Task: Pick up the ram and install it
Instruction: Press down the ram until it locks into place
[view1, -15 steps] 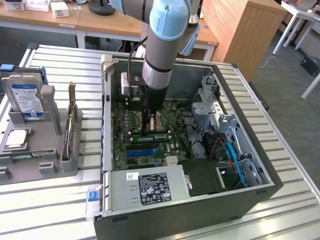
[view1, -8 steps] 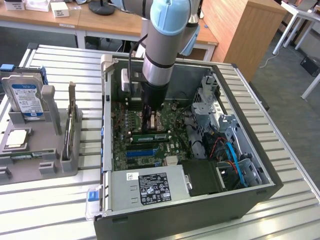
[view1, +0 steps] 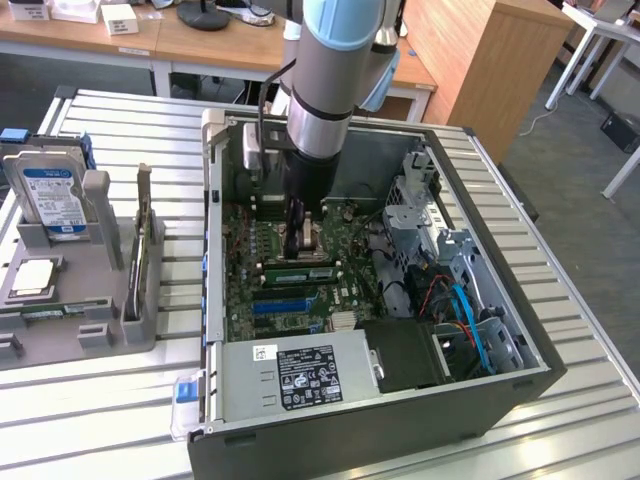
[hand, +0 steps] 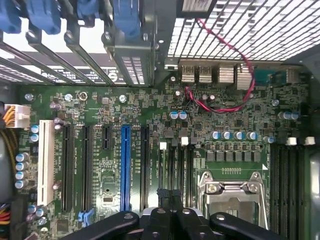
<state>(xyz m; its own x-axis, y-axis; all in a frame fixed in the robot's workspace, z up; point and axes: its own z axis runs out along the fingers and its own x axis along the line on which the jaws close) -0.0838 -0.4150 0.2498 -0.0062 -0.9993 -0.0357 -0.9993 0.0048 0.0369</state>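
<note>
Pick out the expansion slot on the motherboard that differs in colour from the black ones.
The long blue slot, standing among black slots. A white slot also differs, at the row's end.

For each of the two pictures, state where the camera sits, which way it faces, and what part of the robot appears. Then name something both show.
Exterior view: off the arm, above the table, looking down into the open computer case; the arm and shut gripper show.
Wrist view: on the wrist, facing the motherboard; the gripper shows.
Shared: the motherboard, blue slot.
</note>
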